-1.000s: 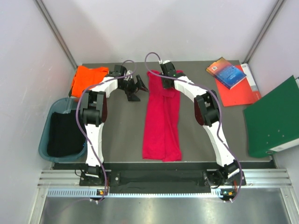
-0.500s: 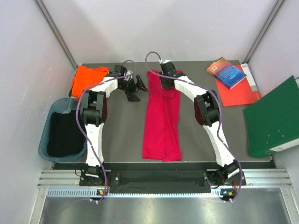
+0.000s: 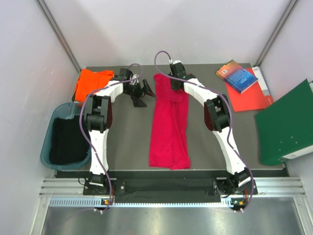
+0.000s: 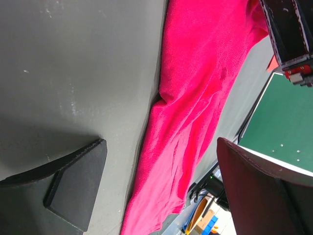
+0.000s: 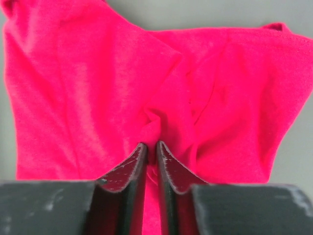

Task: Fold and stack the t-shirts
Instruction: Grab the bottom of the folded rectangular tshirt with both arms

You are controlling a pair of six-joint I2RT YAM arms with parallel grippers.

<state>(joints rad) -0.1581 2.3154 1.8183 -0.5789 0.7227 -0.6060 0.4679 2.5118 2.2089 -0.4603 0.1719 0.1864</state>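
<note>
The red shirt (image 3: 169, 132) lies in a long strip down the table's middle, and the orange shirt (image 3: 93, 81) sits bunched at the far left corner. The right gripper (image 5: 151, 147) is closed on a pinch of red cloth at the far end, while the left gripper (image 4: 159, 145) hangs wide open and empty just beside that end. I'd have the left take the edge too, then carry both toward the bases low and level, lest a single pinch bunch the cloth.
</note>
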